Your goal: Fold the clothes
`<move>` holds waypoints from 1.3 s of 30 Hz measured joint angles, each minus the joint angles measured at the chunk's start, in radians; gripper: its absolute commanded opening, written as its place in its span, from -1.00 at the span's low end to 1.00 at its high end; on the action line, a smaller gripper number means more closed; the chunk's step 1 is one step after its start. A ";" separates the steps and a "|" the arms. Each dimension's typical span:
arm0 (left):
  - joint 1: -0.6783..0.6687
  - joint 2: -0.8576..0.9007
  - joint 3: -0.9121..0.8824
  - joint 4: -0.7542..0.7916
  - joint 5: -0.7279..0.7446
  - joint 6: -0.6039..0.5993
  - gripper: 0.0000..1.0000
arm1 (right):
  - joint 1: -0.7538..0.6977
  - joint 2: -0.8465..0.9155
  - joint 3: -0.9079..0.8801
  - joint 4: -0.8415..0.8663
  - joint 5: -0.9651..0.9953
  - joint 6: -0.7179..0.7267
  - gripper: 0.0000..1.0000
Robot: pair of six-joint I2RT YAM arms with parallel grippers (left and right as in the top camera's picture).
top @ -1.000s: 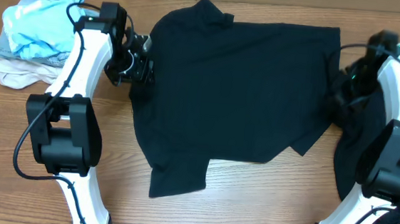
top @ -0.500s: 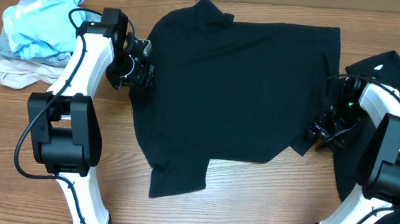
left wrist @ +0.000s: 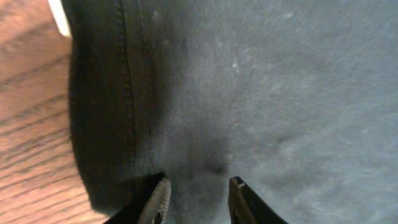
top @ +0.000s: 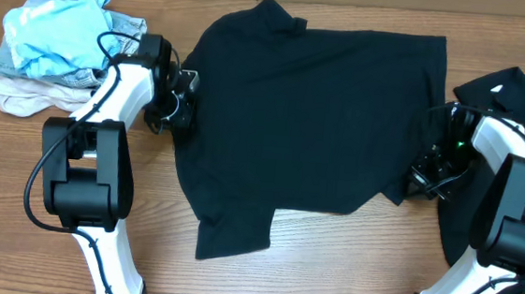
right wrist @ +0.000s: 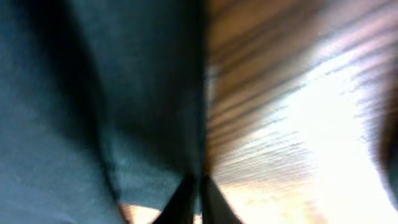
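A plain black short-sleeved shirt (top: 311,123) lies spread flat in the middle of the table. My left gripper (top: 179,105) is at its left edge. In the left wrist view its jaws (left wrist: 199,190) are open, pressed down on the dark fabric (left wrist: 280,93) beside a stitched hem. My right gripper (top: 422,175) is at the shirt's lower right edge. In the blurred right wrist view its jaws (right wrist: 199,196) are shut on the edge of the fabric (right wrist: 124,93). A second black shirt (top: 511,96) with white lettering lies at the right, partly under my right arm.
A pile of light-blue, grey and beige garments (top: 50,46) sits at the back left, close to my left arm. Bare wooden table (top: 329,256) lies in front of the spread shirt. The arm bases stand at the front left and front right.
My right arm has moved forward from the shirt's upper right side to its lower right edge, uncovering the second black shirt. My left gripper has shifted slightly along the left edge.
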 measured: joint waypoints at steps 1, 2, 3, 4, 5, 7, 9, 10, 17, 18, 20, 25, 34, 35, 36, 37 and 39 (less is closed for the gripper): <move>0.000 0.000 -0.008 0.005 0.000 0.000 -0.32 | -0.008 0.005 0.016 -0.019 0.014 0.002 -0.92; 0.000 0.000 -0.012 0.005 0.000 0.000 -0.32 | -0.022 0.009 0.038 -0.042 0.035 0.005 -0.92; 0.000 0.000 -0.012 0.007 0.000 0.000 -0.32 | -0.036 0.010 0.060 -0.058 0.053 0.011 -0.92; 0.000 0.000 -0.012 0.008 0.000 0.000 -0.32 | -0.052 0.010 0.086 -0.077 0.077 0.020 -0.92; 0.000 0.000 -0.012 0.008 0.000 0.000 -0.32 | -0.069 0.010 0.111 -0.093 0.100 0.027 -0.92; 0.003 0.000 -0.012 0.009 0.000 -0.001 -0.31 | -0.103 0.010 0.156 -0.113 0.143 0.046 -0.92; 0.004 0.000 -0.012 0.010 0.000 -0.003 -0.31 | -0.138 0.008 0.180 -0.129 0.173 0.056 -0.86; 0.005 0.000 -0.012 0.011 0.000 -0.004 -0.28 | -0.151 0.008 0.183 -0.132 0.183 0.061 -0.51; 0.005 -0.001 -0.012 0.012 0.005 -0.020 0.05 | -0.208 0.006 0.183 -0.164 0.217 0.070 0.25; 0.005 -0.002 -0.012 0.012 0.008 -0.022 0.05 | -0.212 0.004 0.183 -0.165 0.217 0.070 0.25; 0.005 -0.002 -0.012 0.013 0.007 -0.022 -0.07 | -0.213 -0.005 0.183 -0.164 0.211 0.068 0.26; 0.009 -0.002 -0.013 0.022 0.000 -0.041 -0.58 | -0.213 -0.080 0.183 -0.142 0.169 0.052 0.28; 0.019 -0.034 -0.095 0.109 -0.023 -0.150 -0.92 | -0.204 -0.222 0.189 -0.113 0.031 0.003 0.29; 0.019 -0.040 -0.103 0.110 -0.038 -0.177 -0.92 | -0.200 -0.224 0.189 -0.114 0.017 -0.003 0.29; 0.023 -0.047 -0.113 0.108 -0.062 -0.222 -0.92 | -0.193 -0.224 0.189 -0.117 0.005 -0.008 0.28; 0.029 -0.055 -0.123 0.103 -0.085 -0.266 -0.92 | -0.184 -0.224 0.189 -0.120 -0.006 -0.011 0.29; 0.058 -0.068 -0.138 0.085 -0.124 -0.334 -0.92 | -0.157 -0.224 0.189 -0.122 -0.020 -0.018 0.29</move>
